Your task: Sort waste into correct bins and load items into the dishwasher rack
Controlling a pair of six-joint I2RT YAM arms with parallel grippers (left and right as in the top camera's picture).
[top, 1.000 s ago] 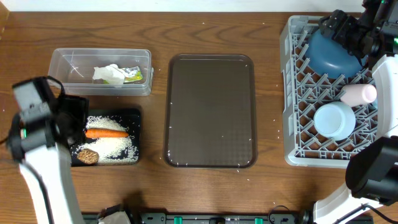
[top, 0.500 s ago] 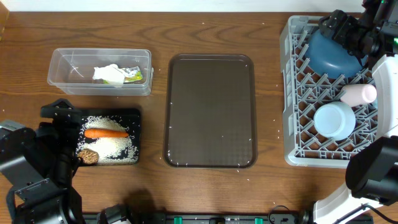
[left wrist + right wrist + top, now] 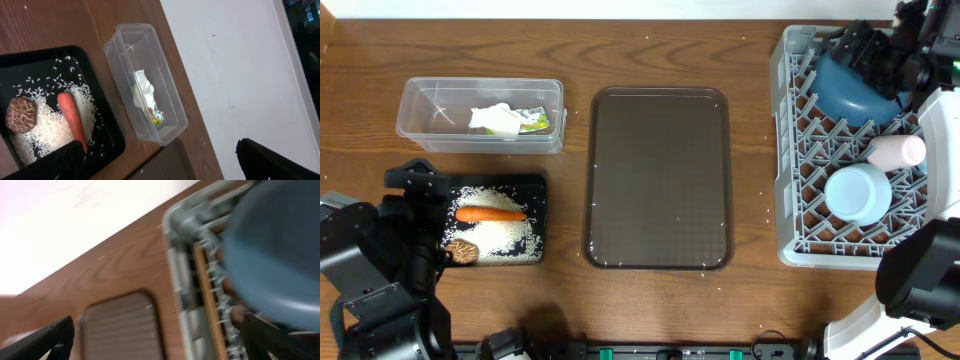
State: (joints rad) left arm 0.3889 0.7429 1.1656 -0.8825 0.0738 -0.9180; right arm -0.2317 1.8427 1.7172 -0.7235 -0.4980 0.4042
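The grey dishwasher rack (image 3: 790,150) at the right holds a dark-blue bowl (image 3: 855,85), a whitish-pink cup (image 3: 897,150) and a light-blue cup (image 3: 857,192). My right gripper (image 3: 865,50) hovers open over the bowl (image 3: 275,255), nothing between its fingers (image 3: 40,340). The clear tub (image 3: 420,100) holds the crumpled wrapper (image 3: 505,120). In the black tray (image 3: 538,185) lie the carrot (image 3: 490,213), a brown lump (image 3: 460,251) and rice (image 3: 505,238). Open and empty, my left gripper (image 3: 160,165) hangs at the tray's (image 3: 100,95) left side, in view of the carrot (image 3: 72,120) and tub (image 3: 172,107).
A large brown serving tray (image 3: 658,180) lies between the bins and the rack, with nothing on it. Stray rice grains dot the wooden table (image 3: 570,60) around it. The table's far edge meets a white wall (image 3: 240,65).
My left arm rose at the tray's left side, its gripper opening wider, then held still. The right gripper shifted slightly over the bowl.
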